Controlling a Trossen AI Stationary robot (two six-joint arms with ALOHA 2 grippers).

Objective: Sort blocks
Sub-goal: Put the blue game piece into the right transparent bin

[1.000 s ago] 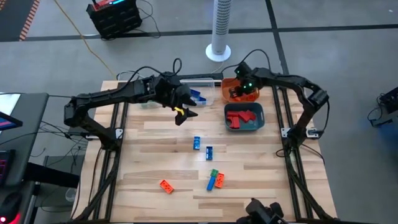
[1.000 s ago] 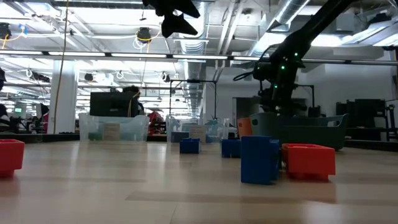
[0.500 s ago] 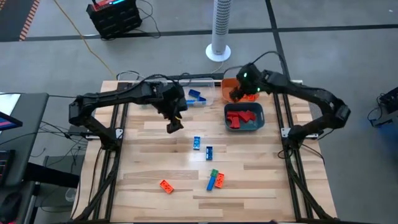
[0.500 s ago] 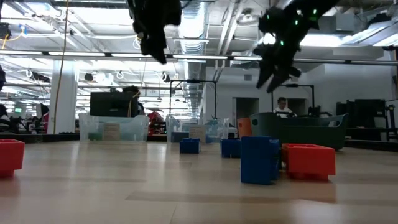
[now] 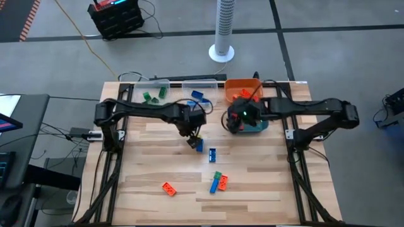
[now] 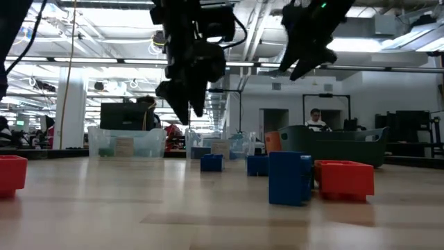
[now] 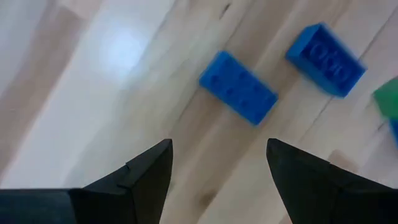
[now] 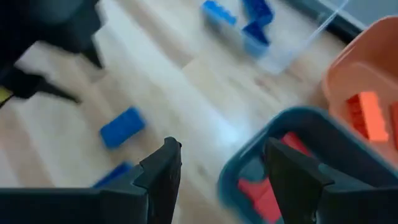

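Left pincer [image 5: 194, 141]: fingers apart, empty, centre frame above a blue block [image 5: 199, 145] so you can take it.
Right pincer [image 5: 232, 121]: apart, empty, over the teal bin [image 5: 260, 127] rim.
Other blocks [image 5: 218, 181]: loose on the tabletop [image 5: 151, 164], lower centre.
Partly hidden in the high view: teal bin, under the right arm.

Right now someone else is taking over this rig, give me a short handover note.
Left gripper: open, empty, above the nearer blue block mid-table.
Right gripper: open, empty, over the teal bin edge.
Done: red blocks in the teal bin, orange ones in the orange bin, blue and green ones in clear bins.
Left: second blue block, green-blue-orange cluster, lone orange block.
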